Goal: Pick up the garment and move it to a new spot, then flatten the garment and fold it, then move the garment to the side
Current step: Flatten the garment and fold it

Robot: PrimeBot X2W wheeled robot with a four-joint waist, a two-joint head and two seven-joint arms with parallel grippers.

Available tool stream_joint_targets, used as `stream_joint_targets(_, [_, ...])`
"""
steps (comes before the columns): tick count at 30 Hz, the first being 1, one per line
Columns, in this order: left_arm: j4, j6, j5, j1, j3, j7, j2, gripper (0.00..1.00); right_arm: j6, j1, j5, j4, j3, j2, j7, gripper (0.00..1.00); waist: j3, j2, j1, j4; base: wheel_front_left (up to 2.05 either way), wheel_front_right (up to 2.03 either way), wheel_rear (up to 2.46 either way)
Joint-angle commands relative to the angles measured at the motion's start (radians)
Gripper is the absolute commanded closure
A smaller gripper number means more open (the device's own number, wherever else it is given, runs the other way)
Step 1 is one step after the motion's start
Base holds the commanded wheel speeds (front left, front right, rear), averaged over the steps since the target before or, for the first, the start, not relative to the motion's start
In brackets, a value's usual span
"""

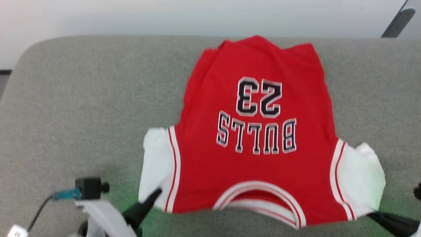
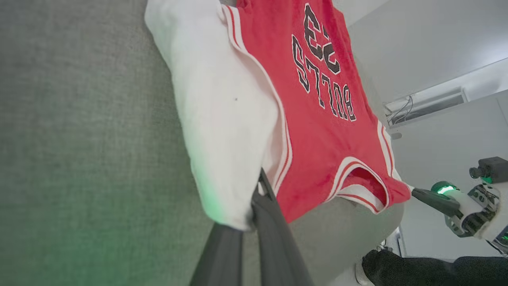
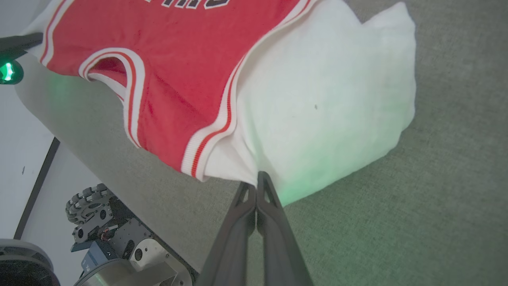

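Note:
The garment (image 1: 256, 164) lies spread on the grey table (image 1: 82, 115), red side up, the black "23" and lettering upside down to me and the neck opening toward the front edge. White inner fabric shows at both near corners. My left gripper (image 1: 158, 192) is shut on the white corner at the lower left. The left wrist view shows the garment (image 2: 317, 131) pinched at the fingertips of that gripper (image 2: 256, 198). My right gripper (image 1: 370, 214) is shut on the white corner at the lower right. In the right wrist view the cloth (image 3: 178, 79) puckers at its closed tips (image 3: 258, 176).
The table's front edge runs some way below the neck opening, with its rounded back corner at the upper left. My wheeled base (image 3: 103, 234) shows below the edge. A dark slanted bar (image 1: 398, 21) stands beyond the far right corner. Bare grey table lies left of the garment.

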Motion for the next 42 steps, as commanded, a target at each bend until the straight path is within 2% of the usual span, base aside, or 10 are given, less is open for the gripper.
stream_joint_targets(1, [-0.016,0.006,-0.002,0.025,-0.001,0.003,0.012,1.00,-0.002,0.023,0.000,-0.006,-0.011,-0.007,0.011,1.00,-0.020,0.0000,0.0000,0.005,0.00,0.00,0.00])
stream_joint_targets(6, [-0.118,0.053,-0.008,0.111,-0.004,-0.001,0.068,1.00,-0.002,0.119,-0.013,-0.057,-0.068,-0.026,0.063,1.00,-0.018,0.0000,0.0000,0.015,0.00,0.00,0.00])
stream_joint_targets(11, [-0.171,0.100,0.008,0.143,-0.008,-0.014,0.079,1.00,-0.002,0.190,-0.046,-0.079,-0.155,0.001,0.082,1.00,-0.007,0.0000,0.0000,0.022,0.00,0.00,0.00])
stream_joint_targets(17, [-0.091,0.091,0.010,0.092,-0.027,-0.013,0.001,1.00,-0.002,0.219,-0.134,-0.041,-0.229,0.097,0.164,1.00,0.018,0.0000,0.0000,0.022,0.00,0.00,0.00])
stream_joint_targets(28, [0.180,0.080,0.152,-0.008,-0.107,-0.072,-0.134,1.00,-0.002,0.171,-0.376,0.081,-0.228,0.289,0.276,1.00,0.055,0.0000,0.0000,0.020,0.00,0.00,0.00])
stream_joint_targets(29, [0.196,0.073,0.153,-0.011,-0.111,-0.076,-0.142,1.00,-0.002,0.171,-0.388,0.083,-0.232,0.298,0.267,0.96,0.057,0.0000,0.0000,0.021,0.00,0.00,0.00])
stream_joint_targets(30, [0.210,0.067,0.152,-0.015,-0.112,-0.081,-0.150,1.00,-0.002,0.167,-0.402,0.083,-0.238,0.306,0.255,0.64,0.058,0.0000,0.0000,0.021,0.00,0.00,0.00])
stream_joint_targets(31, [0.223,0.061,0.151,-0.018,-0.110,-0.086,-0.156,1.00,-0.002,0.164,-0.413,0.083,-0.245,0.311,0.250,0.08,0.059,0.0000,0.0000,0.019,0.00,0.00,0.00])
stream_joint_targets(32, [0.234,0.055,0.151,-0.021,-0.109,-0.091,-0.159,1.00,-0.002,0.164,-0.419,0.077,-0.252,0.312,0.246,0.00,0.059,0.0000,0.0000,0.018,0.00,0.00,0.00])
stream_joint_targets(42, [0.223,0.042,0.171,-0.033,-0.111,-0.125,-0.176,1.00,-0.002,0.270,-0.296,-0.142,-0.500,0.179,0.276,0.00,0.072,0.0000,0.0000,0.024,0.00,0.00,0.00])
